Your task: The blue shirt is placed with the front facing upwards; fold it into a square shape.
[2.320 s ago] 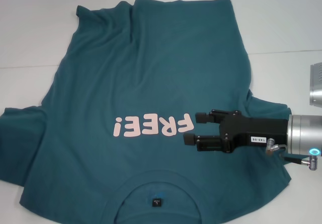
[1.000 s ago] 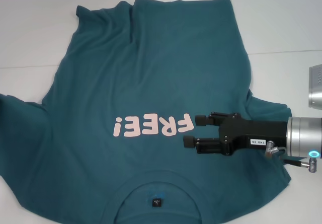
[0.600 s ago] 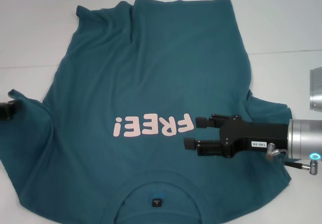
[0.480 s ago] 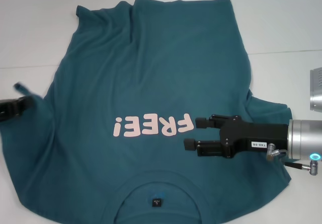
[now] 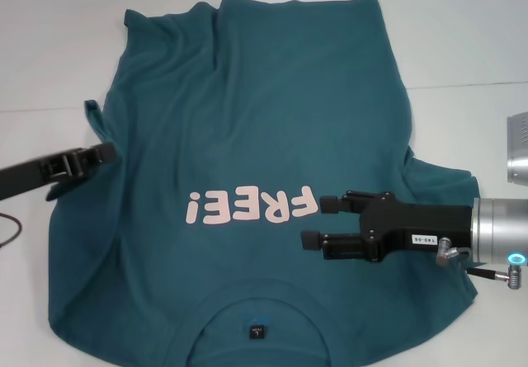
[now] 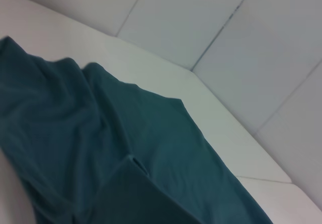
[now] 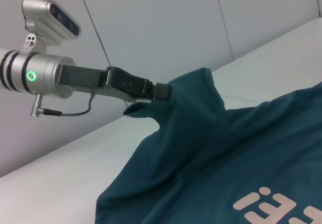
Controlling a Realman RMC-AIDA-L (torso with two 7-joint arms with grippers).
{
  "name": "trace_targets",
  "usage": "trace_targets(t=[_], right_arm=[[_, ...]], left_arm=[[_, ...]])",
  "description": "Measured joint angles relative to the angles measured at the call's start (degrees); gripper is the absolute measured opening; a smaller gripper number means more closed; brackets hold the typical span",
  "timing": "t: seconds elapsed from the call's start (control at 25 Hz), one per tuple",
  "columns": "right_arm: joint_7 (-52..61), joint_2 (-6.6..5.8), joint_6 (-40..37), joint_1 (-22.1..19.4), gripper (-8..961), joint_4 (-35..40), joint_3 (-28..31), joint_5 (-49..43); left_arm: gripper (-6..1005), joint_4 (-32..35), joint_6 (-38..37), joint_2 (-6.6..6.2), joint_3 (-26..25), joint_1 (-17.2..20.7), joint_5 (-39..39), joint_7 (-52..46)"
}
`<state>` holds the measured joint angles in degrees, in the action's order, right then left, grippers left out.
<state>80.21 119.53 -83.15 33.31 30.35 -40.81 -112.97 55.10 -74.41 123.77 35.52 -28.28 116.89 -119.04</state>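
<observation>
Blue shirt (image 5: 247,136) spread front-up on white desk (image 5: 462,37). Left claw (image 5: 106,153) clamped on left sleeve, lifted over shirt body. Right claw (image 5: 318,221) apart, hovering beside "FREE!" print (image 5: 252,208).

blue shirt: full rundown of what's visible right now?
The blue shirt is a dark teal short-sleeved tee of soft knit fabric, front up on the white table, collar nearest the robot. It carries a pink "FREE!" print and a small black neck label. Wrinkles run near the far hem. The left gripper is shut on the left sleeve, lifted and drawn inward over the body. The right gripper, jaws open, hovers beside the print; contact can't be told.
</observation>
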Motion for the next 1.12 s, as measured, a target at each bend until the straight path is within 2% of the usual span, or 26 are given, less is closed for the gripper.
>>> trace_targets(t=[0.16, 0.6, 0.84, 1.12], right_arm=[[0.03, 0.00, 0.00, 0.00, 869, -0.36, -0.15, -0.06], [0.04, 0.00, 0.01, 0.08, 868, -0.61, -0.26, -0.06], [0.03, 0.00, 0.21, 0.24, 869, -0.45, -0.23, 0.00], [0.71, -0.17, 0.03, 0.52, 868, -0.12, -0.24, 0.03]], left_arm=[[14, -1.74, -0.22, 0.02, 0.31, -0.32, -1.04, 1.54], [132, -4.01, -0.52, 0.12, 1.57, 0.17, -1.89, 2.04], [348, -3.37, -0.19, -0.22, 0.78, 2.18, -2.00, 3.43], [658, -2.91, -0.13, -0.35, 0.78, 4.56, -1.34, 5.23]])
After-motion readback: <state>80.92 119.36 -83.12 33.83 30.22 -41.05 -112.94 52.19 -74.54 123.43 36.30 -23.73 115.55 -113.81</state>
